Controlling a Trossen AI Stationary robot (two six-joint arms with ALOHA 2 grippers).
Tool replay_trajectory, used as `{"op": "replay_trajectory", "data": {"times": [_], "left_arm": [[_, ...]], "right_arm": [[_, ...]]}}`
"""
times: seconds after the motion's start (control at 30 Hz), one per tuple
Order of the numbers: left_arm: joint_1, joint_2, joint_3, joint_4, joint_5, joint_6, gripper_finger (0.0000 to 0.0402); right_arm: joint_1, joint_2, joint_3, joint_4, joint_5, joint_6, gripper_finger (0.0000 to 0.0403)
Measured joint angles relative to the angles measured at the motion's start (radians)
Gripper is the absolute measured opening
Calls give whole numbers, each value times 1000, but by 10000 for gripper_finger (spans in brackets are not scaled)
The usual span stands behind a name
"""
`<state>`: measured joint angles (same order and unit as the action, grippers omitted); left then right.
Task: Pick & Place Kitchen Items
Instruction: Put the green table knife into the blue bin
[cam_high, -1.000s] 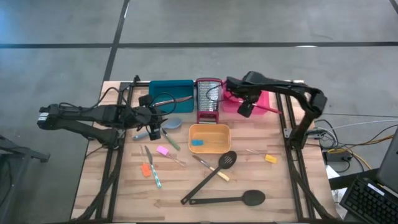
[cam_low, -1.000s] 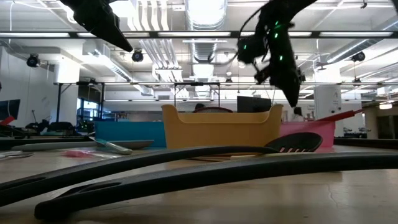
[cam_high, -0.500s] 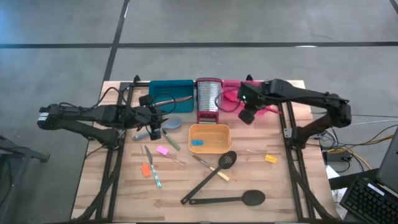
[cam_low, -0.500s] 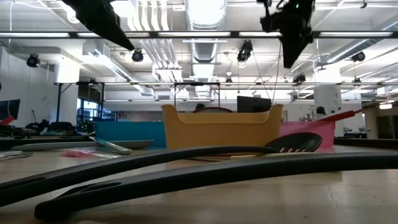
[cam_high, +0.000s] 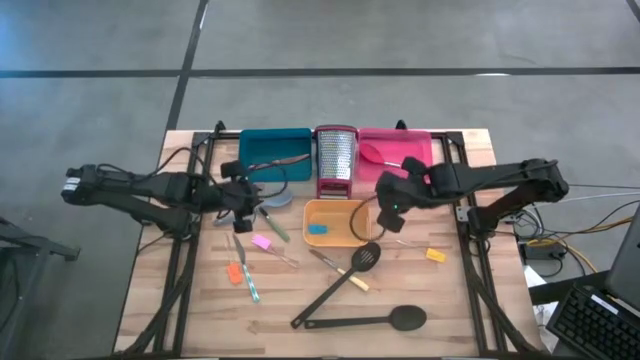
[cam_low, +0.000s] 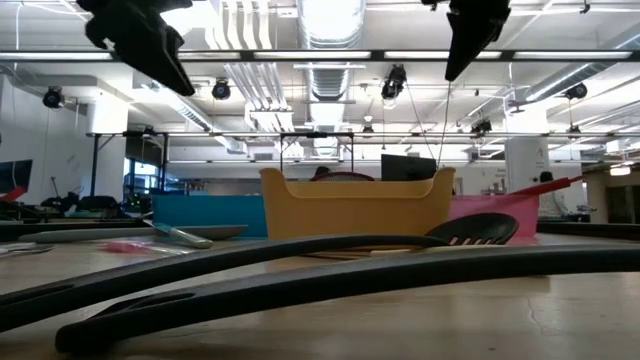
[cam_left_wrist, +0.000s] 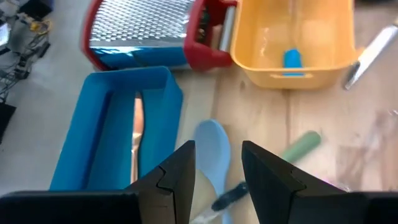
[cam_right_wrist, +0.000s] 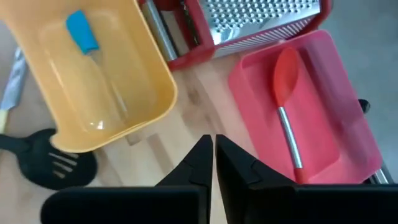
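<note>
My left gripper (cam_high: 241, 208) hovers open over the table's left half. In its wrist view the grey spoon (cam_left_wrist: 211, 146) lies flat on the wood below the gap between its fingers, untouched. My right gripper (cam_right_wrist: 213, 155) hangs shut and empty, high over the bare wood between the orange tray (cam_high: 352, 238) and the pink tray (cam_high: 425, 140). A red spoon (cam_right_wrist: 286, 68) lies in the pink tray. A black slotted spatula (cam_high: 345, 278), a long black spoon (cam_high: 370, 321) and small coloured pieces (cam_high: 262, 242) lie toward the near edge.
The teal tray (cam_high: 250, 140), the upright steel grater (cam_high: 335, 160) and the pink tray stand in a row at the far edge. A blue piece (cam_right_wrist: 82, 31) lies in the orange tray. A green-handled tool (cam_left_wrist: 301, 143) lies beside the grey spoon, and a yellow piece (cam_high: 435, 255) at the right.
My right gripper has swung from above the pink tray toward the near edge, to the right side of the orange tray. It has risen and its fingers have come together. The red spoon stays in the pink tray.
</note>
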<state>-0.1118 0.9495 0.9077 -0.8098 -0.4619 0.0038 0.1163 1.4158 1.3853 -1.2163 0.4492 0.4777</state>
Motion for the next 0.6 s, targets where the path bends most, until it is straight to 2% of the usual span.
{"op": "replay_trajectory", "data": {"times": [0.33,0.6], "left_arm": [[-179,71,-63,-53,-41,24,135],[-199,181,-80,-50,-20,25,135]], "right_arm": [[91,0,0,-3,2,40,9],[91,0,0,-3,2,44,9]]}}
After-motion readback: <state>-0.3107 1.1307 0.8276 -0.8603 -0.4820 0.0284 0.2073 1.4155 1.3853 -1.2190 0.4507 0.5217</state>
